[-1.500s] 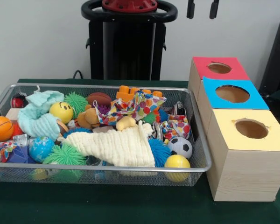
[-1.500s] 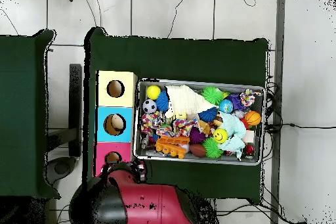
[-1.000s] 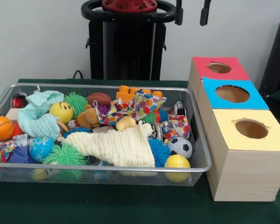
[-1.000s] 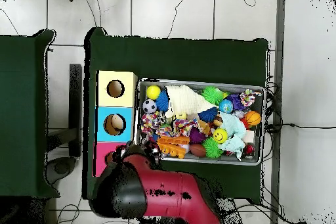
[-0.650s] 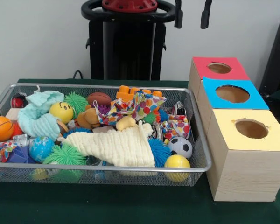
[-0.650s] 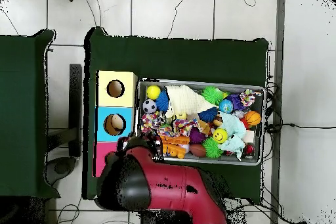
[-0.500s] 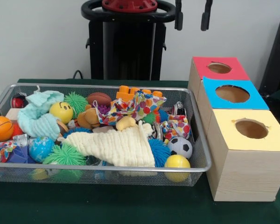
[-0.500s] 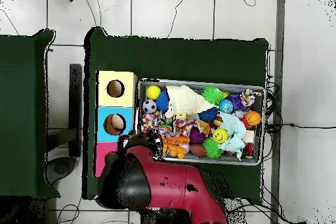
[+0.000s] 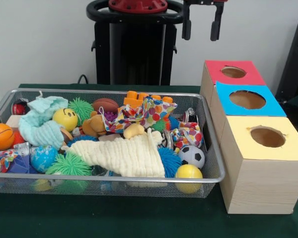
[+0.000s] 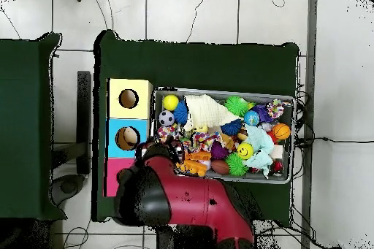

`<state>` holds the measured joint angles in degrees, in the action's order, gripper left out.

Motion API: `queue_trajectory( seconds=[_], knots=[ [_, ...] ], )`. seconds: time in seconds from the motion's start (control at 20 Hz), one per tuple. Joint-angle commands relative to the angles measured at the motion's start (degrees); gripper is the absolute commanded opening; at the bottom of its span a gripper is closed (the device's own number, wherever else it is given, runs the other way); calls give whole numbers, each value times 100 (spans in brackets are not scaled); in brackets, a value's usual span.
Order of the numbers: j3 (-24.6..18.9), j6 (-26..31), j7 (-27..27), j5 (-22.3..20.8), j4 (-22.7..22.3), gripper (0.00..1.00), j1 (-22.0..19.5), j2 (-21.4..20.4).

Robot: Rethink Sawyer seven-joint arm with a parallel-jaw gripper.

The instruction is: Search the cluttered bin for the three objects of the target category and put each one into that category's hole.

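The wire mesh bin (image 9: 114,177) is full of toys; it also shows in the overhead view (image 10: 219,91). One polka-dot cloth (image 9: 149,111) lies at the bin's far middle. A second polka-dot cloth (image 9: 188,133) lies by the soccer ball. A third polka-dot cloth (image 9: 0,159) lies at the front left corner. The yellow-topped box's hole (image 9: 267,137) is nearest the camera on the right, and it also shows in the overhead view (image 10: 128,98). My gripper (image 9: 200,29) hangs open and empty, high above the bin's far right corner. In the overhead view the red arm (image 10: 175,195) covers it.
The blue-topped box (image 9: 246,99) and the red-topped box (image 9: 233,72) stand behind the yellow one. A cream muslin cloth (image 9: 124,156), a mint cloth (image 9: 39,121), a soccer ball (image 9: 191,156), a yellow ball (image 9: 188,173) and spiky balls fill the bin.
The gripper has swung left from above the red box toward the bin's far right corner and has stayed at the same height. The bin's contents have not moved.
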<state>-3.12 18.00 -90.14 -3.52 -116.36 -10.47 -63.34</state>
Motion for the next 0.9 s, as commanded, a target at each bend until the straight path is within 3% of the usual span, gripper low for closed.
queue_trajectory(
  seconds=[0.05,0.3,0.55,0.9],
  knots=[
    [48,-620,-600,-530,157,100,-98,586],
    [-212,-963,-497,-688,82,100,-333,844],
    [47,-1267,-622,-877,178,100,-212,1189],
    [218,-1437,-565,-1125,159,100,-241,1133]
  ],
)
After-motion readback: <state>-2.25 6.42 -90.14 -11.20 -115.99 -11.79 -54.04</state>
